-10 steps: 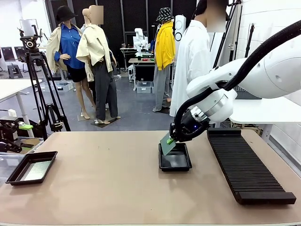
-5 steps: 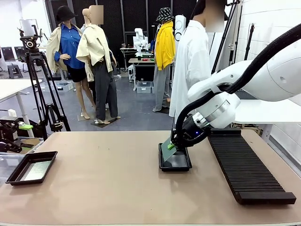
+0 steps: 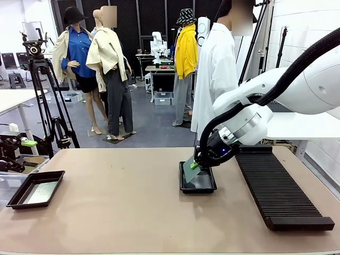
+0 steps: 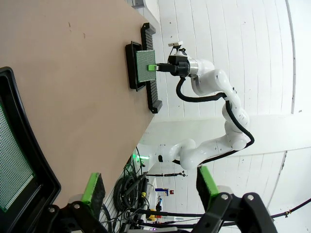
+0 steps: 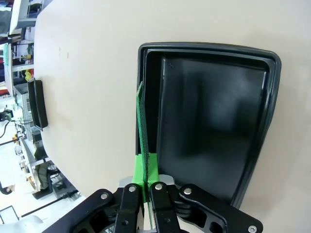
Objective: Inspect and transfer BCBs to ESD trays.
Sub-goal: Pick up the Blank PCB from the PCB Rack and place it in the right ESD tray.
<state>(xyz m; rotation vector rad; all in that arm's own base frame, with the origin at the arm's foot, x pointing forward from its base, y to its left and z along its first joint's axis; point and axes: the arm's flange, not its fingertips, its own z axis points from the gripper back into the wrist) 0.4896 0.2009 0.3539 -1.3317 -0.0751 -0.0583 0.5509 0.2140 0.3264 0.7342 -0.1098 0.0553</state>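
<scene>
Between right fingers [image 5: 139, 171], BCB [image 5: 141, 121] over tray [image 5: 209, 48]

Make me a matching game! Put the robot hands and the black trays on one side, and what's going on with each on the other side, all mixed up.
Things
1. left gripper
2. right gripper
3. middle ESD tray
4. left ESD tray

States
A. nothing lying in it
B. wide open, holding nothing
C. the flat BCB lies inside
D. shut on the held BCB

Pairs: 1-B, 2-D, 3-A, 4-C
</scene>
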